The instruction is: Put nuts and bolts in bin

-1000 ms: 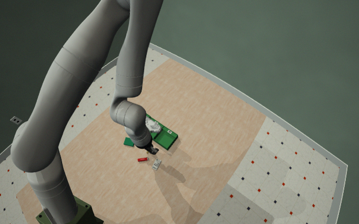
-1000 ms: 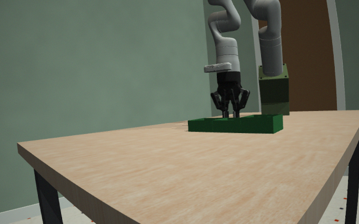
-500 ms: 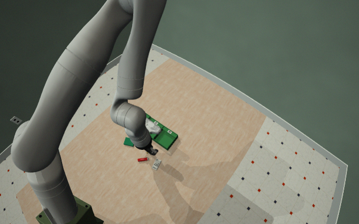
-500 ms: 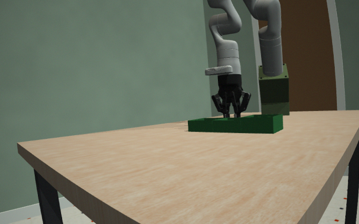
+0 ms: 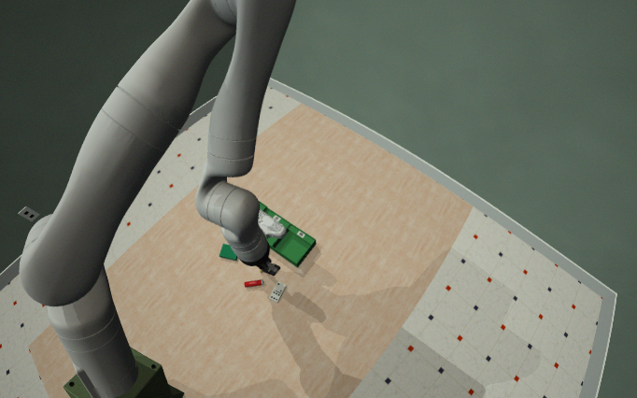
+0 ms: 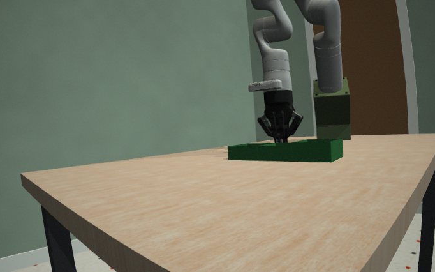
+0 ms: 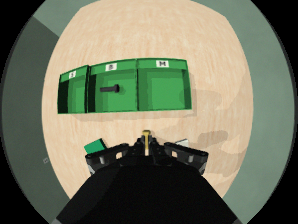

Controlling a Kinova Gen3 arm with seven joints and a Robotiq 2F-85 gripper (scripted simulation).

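A brass bolt (image 7: 146, 134) stands out between the fingertips in the wrist view, its head toward the bins. My gripper (image 5: 273, 268) (image 6: 280, 140) (image 7: 146, 140) is low over the table in front of the bins, its fingers closed together on this bolt. The bin marked B (image 7: 125, 99) is the middle one of three joined green bins; a black bolt (image 7: 109, 89) lies in it. In the top view the wrist hides part of the bins. A tiny yellowish spot (image 5: 261, 270) shows beside the gripper there; I cannot tell what it is.
The bin marked M (image 5: 293, 246) (image 7: 165, 90) is right of B; a narrower bin (image 7: 76, 90) is left of it. A green block (image 5: 228, 251) (image 7: 95, 146), a red cylinder (image 5: 253, 283) and a pale plate with dark dots (image 5: 277, 292) lie on the table near the gripper.
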